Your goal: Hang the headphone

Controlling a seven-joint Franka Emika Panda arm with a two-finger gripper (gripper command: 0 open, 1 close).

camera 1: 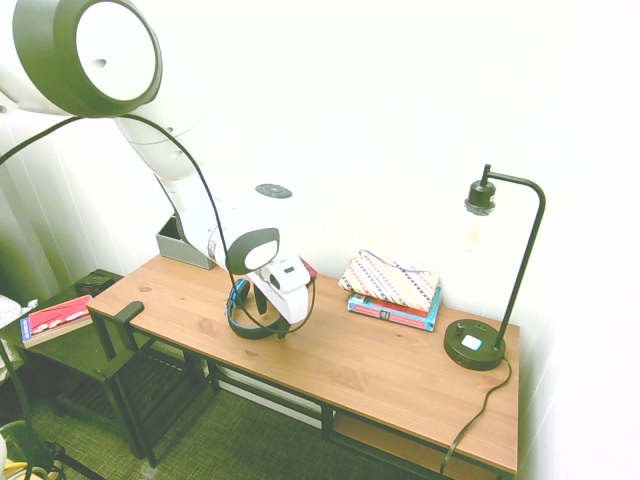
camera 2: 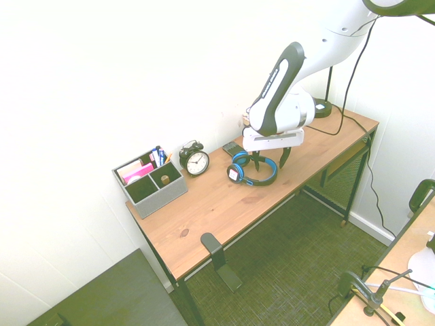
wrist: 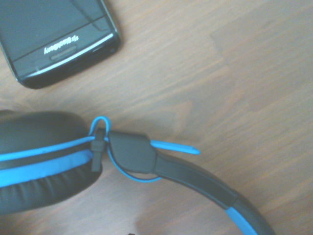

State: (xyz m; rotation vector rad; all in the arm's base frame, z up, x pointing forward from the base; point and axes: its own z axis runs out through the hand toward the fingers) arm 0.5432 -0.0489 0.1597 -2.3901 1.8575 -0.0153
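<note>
The headphone (camera 2: pixel 250 173) lies flat on the wooden desk (camera 2: pixel 204 204), with a black band and blue-and-black ear cups. From the other side the headphone (camera 1: pixel 250 320) shows as a dark loop under the arm's hand. My gripper (camera 2: pixel 269 160) stands open just above it and points down. One finger (camera 2: pixel 255 161) is over the inside of the loop and the other is outside the band on the lamp side. Nothing is held. Close up, an ear cup and the hinge of the headphone (wrist: pixel 132 152) fill the wrist view, beside a black phone (wrist: pixel 54 34).
A black hook (camera 2: pixel 213 246) juts from the desk's front edge. Beyond the headphone stand an alarm clock (camera 2: pixel 195 159) and a grey organizer (camera 2: pixel 149 180). Toward the other end are stacked books under a patterned pouch (camera 1: pixel 392 285) and a black lamp (camera 1: pixel 478 340).
</note>
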